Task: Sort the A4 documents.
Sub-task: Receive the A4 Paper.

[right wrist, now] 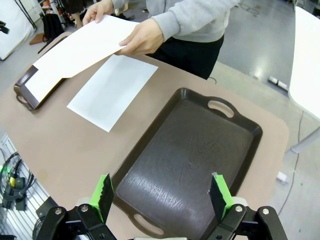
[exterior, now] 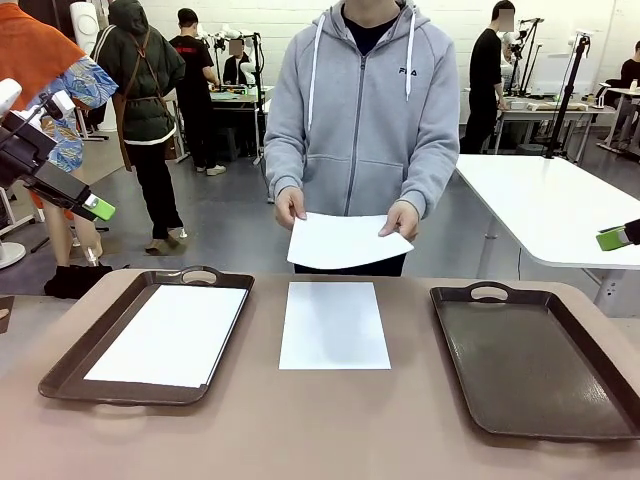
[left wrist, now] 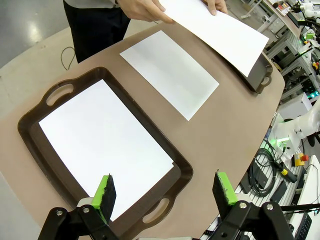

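Tabletop [exterior: 300,430]: light brown, rounded corners; carries two trays and one loose sheet.
Left gripper [left wrist: 165,194]: raised off the tabletop's left edge, over the near end of the left tray; jaws wide apart, gripping nothing; a green pad [exterior: 100,208] shows in the front view.
Left tray [exterior: 60,372]: dark brown, with a handle slot at each short end; flat on the left part of the tabletop, one handle toward the far edge.
Tray sheet [exterior: 170,335]: plain white; flat inside the left tray, covering most of its floor, with a brown border around it.
Middle sheet [exterior: 334,325]: plain white; flat on the bare tabletop between the trays, near the far edge, touching neither tray.
Held sheet [exterior: 345,240]: plain white, slightly bowed; in the air over the far edge, above the far end of the middle sheet.
Hands: one [exterior: 290,207] at the held sheet's left far corner, the other [exterior: 402,218] on its right side.
Person: grey zip hoodie; stands at the middle of the far edge.
Right tray [exterior: 540,370]: dark brown, same pattern; flat on the right part of the tabletop, grained floor fully showing.
Right gripper [right wrist: 161,195]: raised over the near end of the right tray; jaws wide apart, gripping nothing.
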You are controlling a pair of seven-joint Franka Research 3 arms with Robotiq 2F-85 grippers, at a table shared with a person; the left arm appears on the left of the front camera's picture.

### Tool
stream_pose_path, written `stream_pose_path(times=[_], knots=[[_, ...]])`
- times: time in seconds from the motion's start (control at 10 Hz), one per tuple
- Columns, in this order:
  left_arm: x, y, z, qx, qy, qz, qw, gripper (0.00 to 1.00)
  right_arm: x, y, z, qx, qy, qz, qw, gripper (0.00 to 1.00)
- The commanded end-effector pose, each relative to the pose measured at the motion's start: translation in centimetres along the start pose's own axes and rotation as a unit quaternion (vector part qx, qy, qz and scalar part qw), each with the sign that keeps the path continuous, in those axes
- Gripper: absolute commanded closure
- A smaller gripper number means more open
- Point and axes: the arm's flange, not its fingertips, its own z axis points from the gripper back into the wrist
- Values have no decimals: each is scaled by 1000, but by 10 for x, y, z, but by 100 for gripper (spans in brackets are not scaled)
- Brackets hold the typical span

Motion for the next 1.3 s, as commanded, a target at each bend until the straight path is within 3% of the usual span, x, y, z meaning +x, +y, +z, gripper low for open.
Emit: stream_pose_path(times=[0.0, 1.2], knots=[[1, 1, 1, 0, -2, -1, 1000, 0, -1, 0, -2, 8, -2, 0, 1000, 0], [1, 1, 1, 0, -2, -1, 1000, 0, -1, 0, -2, 8, -2, 0, 1000, 0]])
